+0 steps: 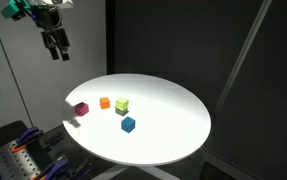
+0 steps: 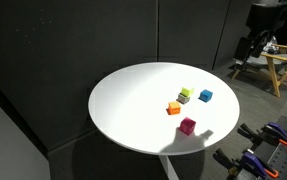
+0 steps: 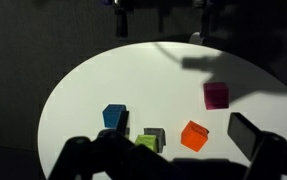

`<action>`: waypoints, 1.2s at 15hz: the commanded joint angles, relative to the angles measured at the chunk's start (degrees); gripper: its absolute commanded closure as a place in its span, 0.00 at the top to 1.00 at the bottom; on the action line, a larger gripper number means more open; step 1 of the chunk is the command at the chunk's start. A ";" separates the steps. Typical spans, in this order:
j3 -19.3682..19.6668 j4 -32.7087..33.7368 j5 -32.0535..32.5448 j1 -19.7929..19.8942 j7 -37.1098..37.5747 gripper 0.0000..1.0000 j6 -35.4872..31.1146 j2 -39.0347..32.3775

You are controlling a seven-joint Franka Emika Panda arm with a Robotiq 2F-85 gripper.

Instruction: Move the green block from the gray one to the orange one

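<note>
In an exterior view the pincer [image 1: 55, 50] hangs high, jaws apart; in the shadowed wrist view the green block [image 3: 145, 143] seemingly tops the gray one [image 3: 157, 133].

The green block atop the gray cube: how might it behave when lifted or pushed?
The green block looks rigid and flat-faced, so it probably won't roll or flex. Perched on the gray cube, a sideways nudge would likely slide it off. Small, so probably light.

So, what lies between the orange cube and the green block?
Nothing: only bare table shows between the orange cube and green block in an exterior view.
</note>
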State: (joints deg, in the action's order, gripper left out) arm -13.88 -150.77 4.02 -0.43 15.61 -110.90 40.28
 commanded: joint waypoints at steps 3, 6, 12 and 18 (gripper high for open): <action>1.12 0.46 0.37 -1.03 0.55 1.00 0.08 -0.63; 1.88 1.70 -0.09 -0.74 0.41 1.00 -0.05 -2.17; 5.20 6.23 -1.61 0.02 0.00 1.00 -0.85 -7.29; 8.59 11.42 -5.74 0.21 -0.08 1.00 -5.26 -15.03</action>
State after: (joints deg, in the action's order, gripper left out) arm -6.71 -143.32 0.51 -0.42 15.61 -115.00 30.10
